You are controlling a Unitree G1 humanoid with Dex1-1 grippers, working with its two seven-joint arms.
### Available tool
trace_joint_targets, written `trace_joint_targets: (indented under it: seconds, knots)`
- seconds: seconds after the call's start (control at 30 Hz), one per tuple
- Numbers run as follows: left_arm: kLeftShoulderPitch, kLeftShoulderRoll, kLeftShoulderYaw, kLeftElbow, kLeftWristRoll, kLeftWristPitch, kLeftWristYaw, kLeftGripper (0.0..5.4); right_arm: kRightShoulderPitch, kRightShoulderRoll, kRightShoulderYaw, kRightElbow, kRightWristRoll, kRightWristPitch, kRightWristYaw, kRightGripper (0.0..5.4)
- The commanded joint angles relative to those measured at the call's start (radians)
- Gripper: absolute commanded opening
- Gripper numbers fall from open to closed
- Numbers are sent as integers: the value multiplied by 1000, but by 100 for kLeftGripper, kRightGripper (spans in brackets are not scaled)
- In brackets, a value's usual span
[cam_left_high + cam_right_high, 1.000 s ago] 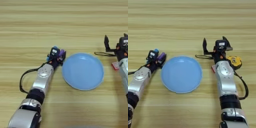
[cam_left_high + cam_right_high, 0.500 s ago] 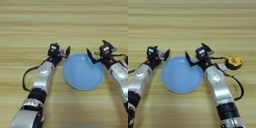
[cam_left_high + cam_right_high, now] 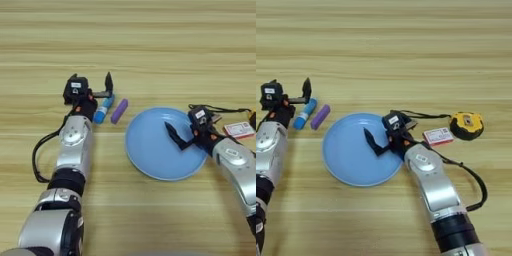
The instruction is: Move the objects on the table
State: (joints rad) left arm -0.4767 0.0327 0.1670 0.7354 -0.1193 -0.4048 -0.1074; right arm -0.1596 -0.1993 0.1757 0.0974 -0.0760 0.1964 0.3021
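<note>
Tape measure (image 3: pixel 253 119) cut by left-eye edge; right hand (image 3: pixel 387 136) covers plate (image 3: pixel 346 155) rim

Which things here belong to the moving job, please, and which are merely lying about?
Belonging to the job:
purple stick
blue-and-white tube
red-and-white card
light-blue plate

Lying about:
yellow tape measure

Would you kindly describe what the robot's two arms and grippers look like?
Both arms have silver-grey shells with black joint bands. Each ends in a black gripper, left gripper and right gripper, with a small white label and orange accents. Black cables loop beside each forearm.
</note>
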Motion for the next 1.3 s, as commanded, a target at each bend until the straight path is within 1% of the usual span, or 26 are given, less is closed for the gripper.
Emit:
trace_joint_targets:
  seconds: [0.03,0.17,0.33,0.6,0.73,1.3]
  knots:
    - [-18,3,8,18,-6,-19,9,538,-30,-14,26,82,-56,-32,-25,540]
    - [-20,3,12,23,-7,-24,9,538,-45,-18,27,136,-82,-61,-41,540]
    - [-20,2,13,28,-5,-26,7,538,-56,-24,12,165,-89,-82,-56,540]
    - [-21,1,11,37,-5,-29,1,538,-52,-42,-20,123,-87,-85,-68,540]
    - [-23,2,10,42,-4,-29,-3,538,-56,-52,-37,128,-93,-92,-83,540]
    - [-31,9,7,73,0,-37,-19,538,-60,-52,-55,124,-94,-105,-98,540]
